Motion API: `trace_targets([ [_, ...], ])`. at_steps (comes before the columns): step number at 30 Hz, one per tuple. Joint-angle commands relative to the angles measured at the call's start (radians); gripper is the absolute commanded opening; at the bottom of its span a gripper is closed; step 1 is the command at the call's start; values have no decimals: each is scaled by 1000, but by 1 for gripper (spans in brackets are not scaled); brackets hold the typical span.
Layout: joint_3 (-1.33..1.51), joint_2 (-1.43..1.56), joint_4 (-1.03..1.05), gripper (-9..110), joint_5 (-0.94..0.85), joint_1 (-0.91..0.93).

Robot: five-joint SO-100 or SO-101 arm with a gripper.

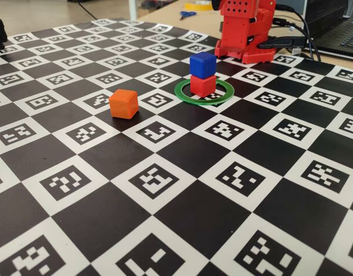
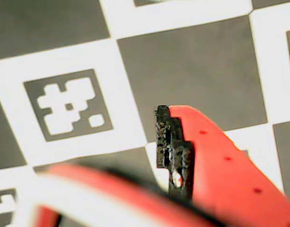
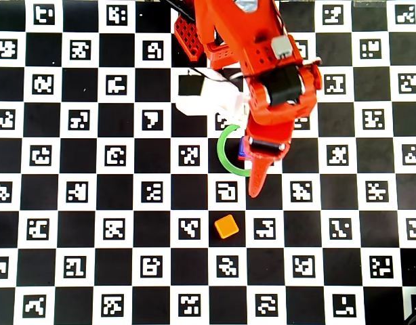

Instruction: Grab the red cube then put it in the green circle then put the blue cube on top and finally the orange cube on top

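Gripper (image 3: 257,184) hangs empty above the worktop (image 1: 182,230), beside the green circle; whether its jaws are apart or closed cannot be told.

Taking the green circle (image 1: 183,92) as landmark in the fixed view: the orange cube (image 1: 123,104) sits on the worktop to its left and a little nearer the camera, well apart from it. Inside the green circle stands the red cube (image 1: 203,85), with the blue cube (image 1: 202,65) stacked squarely on top. Behind and to the right of the green circle is the red arm base (image 1: 245,29). From overhead, the arm covers most of the stack, and the gripper tip points past the ring toward the orange cube.
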Motion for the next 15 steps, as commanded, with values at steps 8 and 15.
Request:
trace_targets([
  [8,-153,-135,-87,58,204,-34],
  [15,-225,-253,-149,58,296,-18],
])
